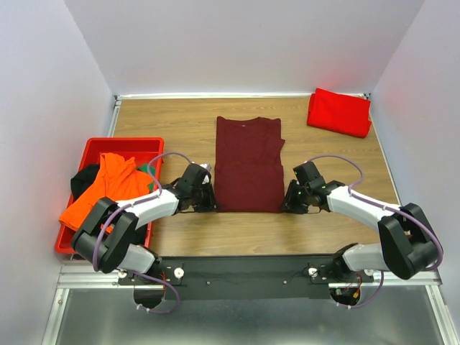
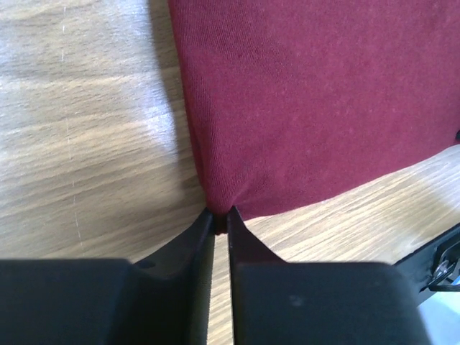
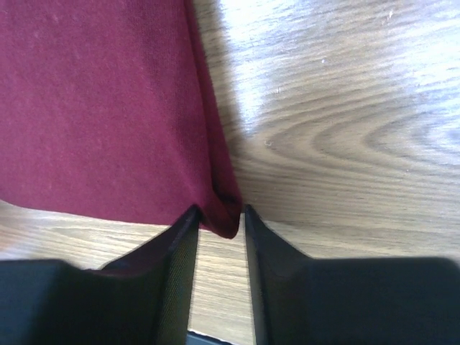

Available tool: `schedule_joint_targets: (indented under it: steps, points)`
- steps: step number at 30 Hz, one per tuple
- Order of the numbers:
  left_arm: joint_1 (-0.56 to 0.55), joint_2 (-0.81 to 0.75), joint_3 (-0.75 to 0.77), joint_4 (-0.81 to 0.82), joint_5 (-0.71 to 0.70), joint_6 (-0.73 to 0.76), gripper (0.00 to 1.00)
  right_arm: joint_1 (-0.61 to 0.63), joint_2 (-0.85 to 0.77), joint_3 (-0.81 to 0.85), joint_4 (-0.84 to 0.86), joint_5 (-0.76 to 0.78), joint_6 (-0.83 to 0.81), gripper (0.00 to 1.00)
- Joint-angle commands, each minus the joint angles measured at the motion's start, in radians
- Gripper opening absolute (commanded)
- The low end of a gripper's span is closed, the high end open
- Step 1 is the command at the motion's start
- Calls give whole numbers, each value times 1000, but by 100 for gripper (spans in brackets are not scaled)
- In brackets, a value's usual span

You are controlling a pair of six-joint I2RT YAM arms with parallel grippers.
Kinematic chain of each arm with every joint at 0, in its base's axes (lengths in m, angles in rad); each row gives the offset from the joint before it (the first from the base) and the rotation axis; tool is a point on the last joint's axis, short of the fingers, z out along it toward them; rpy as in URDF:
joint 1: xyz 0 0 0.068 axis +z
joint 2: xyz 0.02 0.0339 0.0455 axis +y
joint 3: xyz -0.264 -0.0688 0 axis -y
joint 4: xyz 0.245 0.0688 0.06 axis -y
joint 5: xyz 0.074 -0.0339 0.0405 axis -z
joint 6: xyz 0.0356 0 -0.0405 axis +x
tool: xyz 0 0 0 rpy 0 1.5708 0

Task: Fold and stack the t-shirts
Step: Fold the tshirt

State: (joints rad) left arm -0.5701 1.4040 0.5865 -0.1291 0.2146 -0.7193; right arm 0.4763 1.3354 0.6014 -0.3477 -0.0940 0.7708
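Your wooden table point(image 1: 180, 129) carries the maroon t-shirt point(image 1: 248, 162) at its centre, folded into a long strip running twelve to six; a red tray point(image 1: 93, 147) at nine o'clock holds orange point(image 1: 108, 187) and black point(image 1: 85, 178) t-shirts; a folded red t-shirt point(image 1: 339, 111) lies at two o'clock; your left gripper point(image 2: 221, 213) is pinched almost together on the strip's near-left corner; your right gripper point(image 3: 219, 210), jaws narrowly apart, straddles the near-right corner, cloth between the tips.

Wooden table point(image 1: 180, 122) bearing maroon t-shirt point(image 1: 248, 162), red t-shirt point(image 1: 339, 111), seemingly overhanging tray point(image 1: 97, 147)
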Motion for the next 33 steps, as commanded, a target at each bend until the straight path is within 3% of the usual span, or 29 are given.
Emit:
schedule_joint_targets:
  steps: [1, 5, 9, 23, 33]
  points:
    - [-4, 20, -10, 0, -9, 9, 10, -4, 16, -14, 22, 16, 12, 33]
    - [-5, 18, 1, -4, -11, 17, 0, -4, 18, -9, 26, 14, 5, 20]
    - [-7, 4, 3, -15, -11, 15, 0, -4, 11, -11, 24, -4, -2, 1]
    - [-65, -120, -48, -72, -17, -32, 0, -4, -166, -132, -8, -85, -7, 0]
    - [-106, -286, -42, -173, -58, -58, 0, -4, -334, -62, -157, -75, -18, 0]
